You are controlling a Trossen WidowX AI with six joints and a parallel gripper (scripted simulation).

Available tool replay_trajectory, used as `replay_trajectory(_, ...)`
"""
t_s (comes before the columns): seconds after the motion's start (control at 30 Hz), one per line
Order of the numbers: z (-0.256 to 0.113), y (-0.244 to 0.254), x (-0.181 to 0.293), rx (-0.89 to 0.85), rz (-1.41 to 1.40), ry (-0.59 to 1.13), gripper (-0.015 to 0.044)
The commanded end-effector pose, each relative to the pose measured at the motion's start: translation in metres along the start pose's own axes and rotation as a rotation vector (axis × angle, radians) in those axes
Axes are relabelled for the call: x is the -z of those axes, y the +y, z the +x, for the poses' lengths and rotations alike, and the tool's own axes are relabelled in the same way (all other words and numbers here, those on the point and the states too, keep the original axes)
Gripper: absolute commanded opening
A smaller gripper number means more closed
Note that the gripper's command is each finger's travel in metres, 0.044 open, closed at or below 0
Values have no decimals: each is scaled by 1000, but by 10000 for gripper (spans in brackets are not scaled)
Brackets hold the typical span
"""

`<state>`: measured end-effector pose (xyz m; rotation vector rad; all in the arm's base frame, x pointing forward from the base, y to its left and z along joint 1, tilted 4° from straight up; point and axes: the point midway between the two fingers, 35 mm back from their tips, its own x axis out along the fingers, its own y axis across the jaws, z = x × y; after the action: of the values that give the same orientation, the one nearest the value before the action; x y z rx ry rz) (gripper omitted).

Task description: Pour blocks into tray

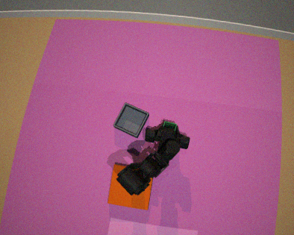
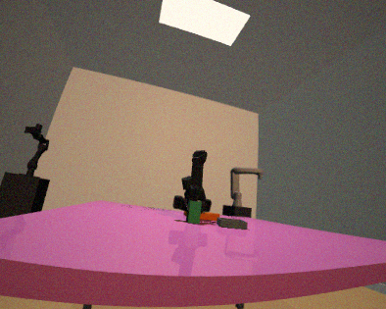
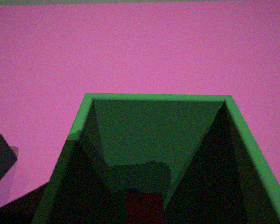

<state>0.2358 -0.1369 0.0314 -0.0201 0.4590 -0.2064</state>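
The gripper's fingers were clamped on the green cup, which stood upright between them on the pink table, with a dark red block inside. The gripper reached it near the gray tray, which lay apart from the cup.

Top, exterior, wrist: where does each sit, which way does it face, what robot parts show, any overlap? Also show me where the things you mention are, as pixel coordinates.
Top: above the table, facing down; arm [image 1: 151, 167] from above, tray [image 1: 131, 120].
Exterior: low beyond the table's near edge, facing across and slightly up; arm [image 2: 198, 173] upright.
Wrist: on the arm, looking down into the cup [image 1: 169, 125] [image 2: 194, 212] [image 3: 157, 97]; dark part at lower left, possibly a finger.
Top and exterior share arm, cup, tray [image 2: 232, 223].
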Motion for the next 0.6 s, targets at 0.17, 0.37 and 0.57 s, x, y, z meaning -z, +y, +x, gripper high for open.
replay_trajectory(0.17,-4,-1,-11,6,1,-6,0)
replay_trajectory(0.37,-7,0,-18,6,1,-6,0)
replay_trajectory(0.57,-11,0,-26,6,1,-6,0)
